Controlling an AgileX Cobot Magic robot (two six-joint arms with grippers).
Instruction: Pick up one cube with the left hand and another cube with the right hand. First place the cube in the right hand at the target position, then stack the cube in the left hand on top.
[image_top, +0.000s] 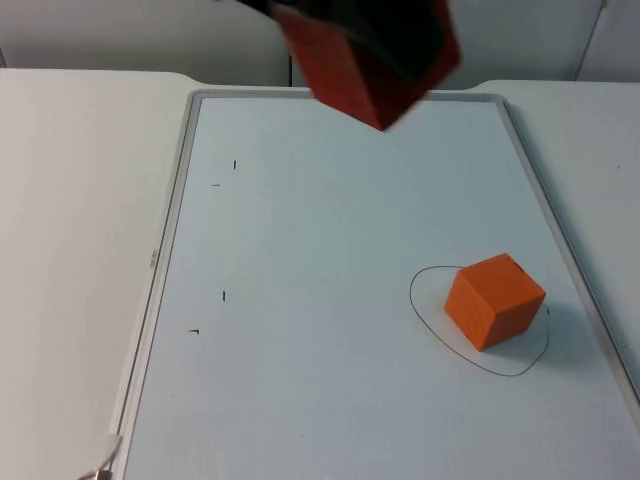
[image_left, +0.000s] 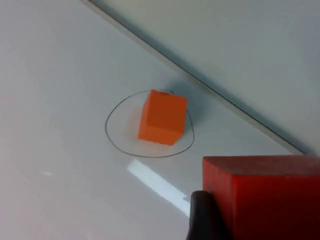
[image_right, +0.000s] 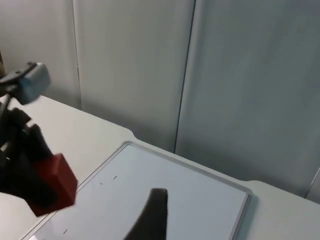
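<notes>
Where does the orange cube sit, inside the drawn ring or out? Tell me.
Inside: the orange cube rests within the pen ring, one corner near the line.

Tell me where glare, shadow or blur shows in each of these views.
Top view: the red cube in the left hand is smeared at its edges; the orange cube is crisp. Left wrist view: a bright glare streak lies on the whiteboard, soft shadow behind the orange cube. Right wrist view: the near fingertip is out of focus.

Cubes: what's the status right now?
Left tool shut on red cube, raised above board. Orange cube sits in the drawn circle. Right tool waits high, off to the side. Nothing in the way.
</notes>
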